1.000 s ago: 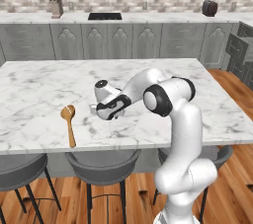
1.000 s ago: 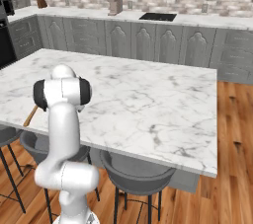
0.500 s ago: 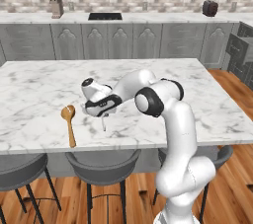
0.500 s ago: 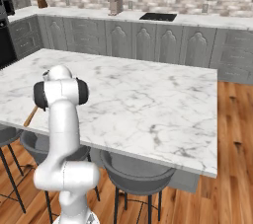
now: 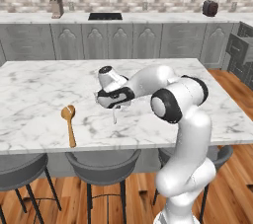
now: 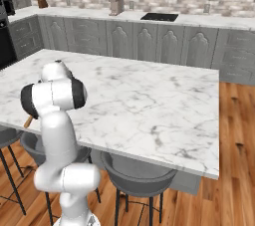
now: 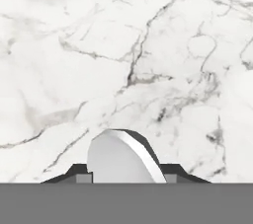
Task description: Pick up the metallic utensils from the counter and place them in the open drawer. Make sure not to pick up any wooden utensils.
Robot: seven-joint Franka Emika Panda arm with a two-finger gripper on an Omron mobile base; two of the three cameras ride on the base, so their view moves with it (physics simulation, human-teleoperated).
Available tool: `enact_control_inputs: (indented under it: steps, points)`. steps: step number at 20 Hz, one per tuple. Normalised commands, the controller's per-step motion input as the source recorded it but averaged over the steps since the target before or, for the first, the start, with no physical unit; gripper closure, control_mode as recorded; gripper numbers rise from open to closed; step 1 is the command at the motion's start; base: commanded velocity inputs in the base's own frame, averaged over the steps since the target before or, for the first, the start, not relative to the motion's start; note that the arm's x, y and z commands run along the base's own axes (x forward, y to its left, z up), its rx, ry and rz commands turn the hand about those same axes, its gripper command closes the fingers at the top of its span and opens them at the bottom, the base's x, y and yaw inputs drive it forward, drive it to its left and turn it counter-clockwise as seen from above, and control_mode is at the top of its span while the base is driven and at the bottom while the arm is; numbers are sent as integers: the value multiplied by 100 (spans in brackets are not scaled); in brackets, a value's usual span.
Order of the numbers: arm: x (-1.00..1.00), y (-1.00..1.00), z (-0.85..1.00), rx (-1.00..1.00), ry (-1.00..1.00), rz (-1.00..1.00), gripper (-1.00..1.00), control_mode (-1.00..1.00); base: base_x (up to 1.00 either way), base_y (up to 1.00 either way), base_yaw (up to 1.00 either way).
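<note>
A: Claw (image 5: 115, 111) status?

B: Seen in left base view over the white marble worktop (image 5: 44, 87), pointed down, near the front half of the slab. A slim pale piece hangs from it: the small silver spoon (image 5: 114, 115). Lower end looks just above the marble; contact w/ surface can't be told.

A: Confirmed by hand view?

B: Yes. Rounded silver spoon bowl (image 7: 121, 159) sits between the two dark fingertips (image 7: 79, 172), veined marble behind it. Claw is pinched on the spoon, jaws closed partway onto it.

A: Wooden one?

B: Wooden spoon (image 5: 69, 124) lies flat on the worktop, well to the left of the claw in left base view, round bowl toward the far side, handle pointing at the front edge. Apart from the claw, not touched.

A: Fork, knife?

B: Can't be made out.

A: Drawer?

B: Grey cabinet part at far right edge of left base view may be the open drawer (image 5: 240, 50); too cropped to be sure. Well apart from the claw.

A: Right base view?

B: Arm shoulder at left blocks the hand; bare marble worktop (image 6: 149, 100) beyond it.
</note>
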Motion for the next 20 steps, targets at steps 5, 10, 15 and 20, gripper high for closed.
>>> enact_control_inputs:
  steps: [5,10,15,20]
  points:
    - [-100,-100,100,27,-40,-9,100,-100,0,0,0]
    - [-93,-99,100,25,-37,-15,100,-100,0,0,0]
    - [-47,-55,60,13,-14,-17,100,100,-33,-40,-13]
    - [0,0,0,0,0,0,100,100,-58,-100,-33]
